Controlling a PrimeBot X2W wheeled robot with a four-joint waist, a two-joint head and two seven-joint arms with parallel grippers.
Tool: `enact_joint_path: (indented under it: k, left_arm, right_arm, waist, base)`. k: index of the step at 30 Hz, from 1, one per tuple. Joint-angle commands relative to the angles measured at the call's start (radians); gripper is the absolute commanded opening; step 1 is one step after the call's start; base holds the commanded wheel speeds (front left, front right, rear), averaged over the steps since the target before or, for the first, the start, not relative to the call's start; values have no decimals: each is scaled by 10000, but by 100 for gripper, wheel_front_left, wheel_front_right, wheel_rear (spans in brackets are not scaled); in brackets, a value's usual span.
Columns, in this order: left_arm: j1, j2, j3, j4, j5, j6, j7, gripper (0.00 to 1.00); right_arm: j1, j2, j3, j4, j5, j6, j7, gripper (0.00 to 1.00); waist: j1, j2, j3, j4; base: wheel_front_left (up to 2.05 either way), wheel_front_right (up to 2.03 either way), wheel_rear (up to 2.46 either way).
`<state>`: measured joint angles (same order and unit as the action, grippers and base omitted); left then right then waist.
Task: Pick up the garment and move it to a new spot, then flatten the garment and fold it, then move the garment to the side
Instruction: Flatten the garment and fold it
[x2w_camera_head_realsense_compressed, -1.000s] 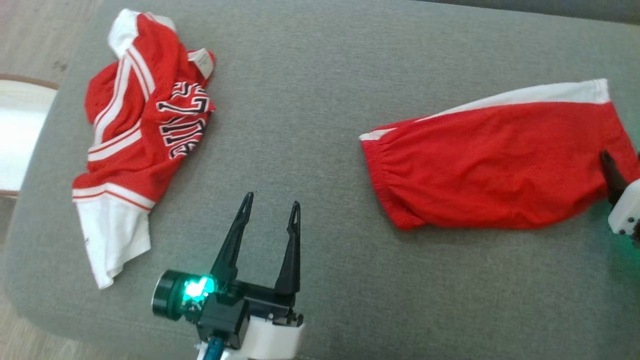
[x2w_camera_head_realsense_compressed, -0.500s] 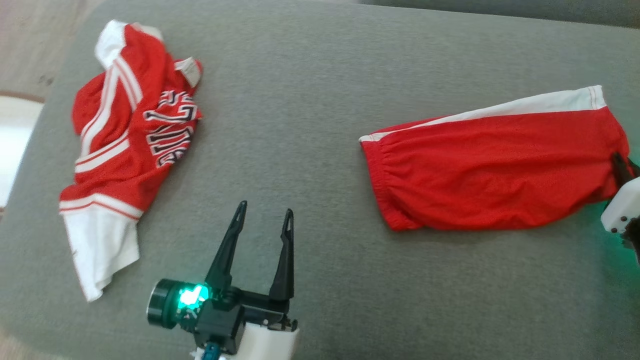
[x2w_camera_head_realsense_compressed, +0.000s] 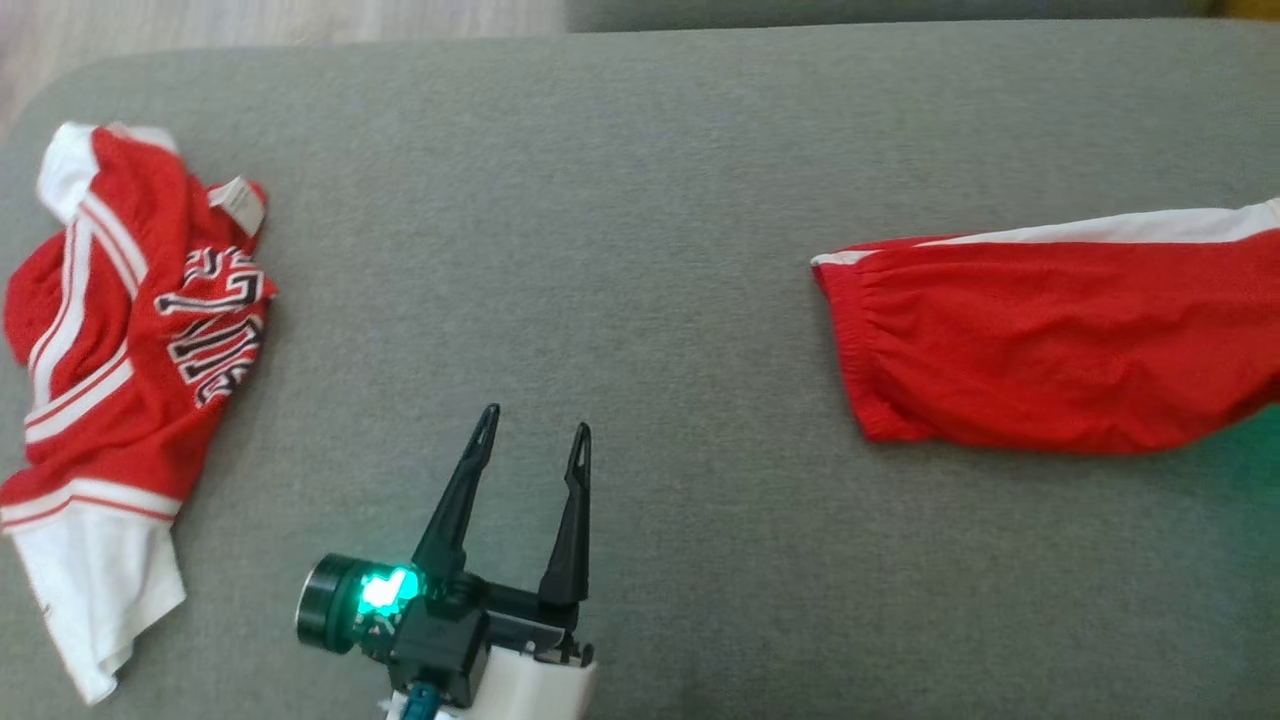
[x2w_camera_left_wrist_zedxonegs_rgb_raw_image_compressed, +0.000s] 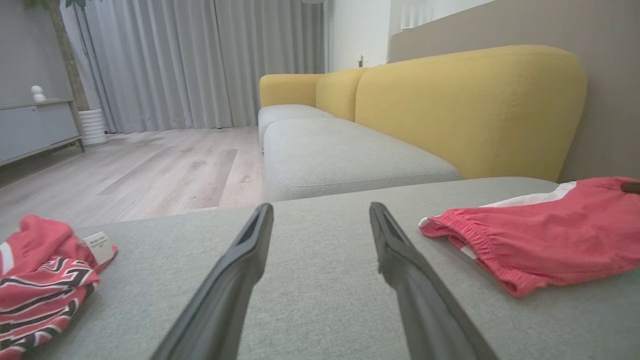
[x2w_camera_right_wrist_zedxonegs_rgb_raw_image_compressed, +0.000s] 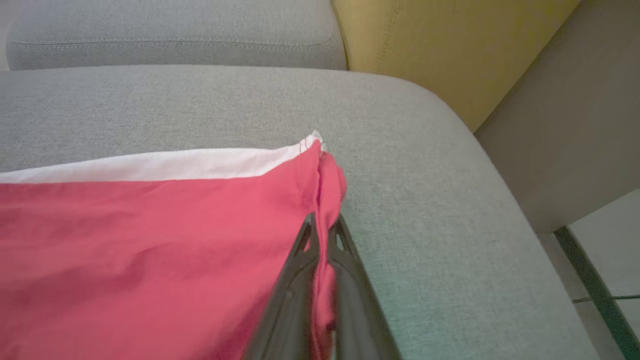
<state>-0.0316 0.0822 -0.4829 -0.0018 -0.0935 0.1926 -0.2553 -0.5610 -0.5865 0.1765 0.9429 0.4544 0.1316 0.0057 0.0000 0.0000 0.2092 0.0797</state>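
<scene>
Red shorts (x2w_camera_head_realsense_compressed: 1050, 345) with a white side stripe lie flat at the right end of the grey bench (x2w_camera_head_realsense_compressed: 600, 200), waistband toward its middle. Right gripper (x2w_camera_right_wrist_zedxonegs_rgb_raw_image_compressed: 322, 227): fingers pinched on the shorts' hem corner. Left gripper (x2w_camera_head_realsense_compressed: 535, 425): fingers parted, empty, near the front edge. Crumpled red jersey (x2w_camera_head_realsense_compressed: 110, 330): left edge.

Red shorts (x2w_camera_head_realsense_compressed: 1050, 340) with white stripe along the upper edge. Folded flat, lying lengthwise at middle right of frame, gathered waistband toward centre, hem end cut off by right edge.
</scene>
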Motion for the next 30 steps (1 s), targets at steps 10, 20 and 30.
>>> enact_joint_path:
  k: [10,20,30]
  left_arm:
    - [215,-118,366,45,172,-241,-64,100]
    - [559,-99,500,121,185,-318,-64,100]
    - [459,-184,420,105,156,-418,-64,100]
  right_arm:
    - [324,488,61,-2695,-1190,-9,-575,0]
    - [1756,1696,865,-6727,-1797,-9,620,0]
    - [2313,2507,2620,-7509,-1693,-9,1542,100]
  waist:
    - [0,0,-720,-291]
    - [0,0,-1131,43]
    - [0,0,-985,388]
  base:
    - [0,0,0]
    - [0,0,0]
    - [0,0,0]
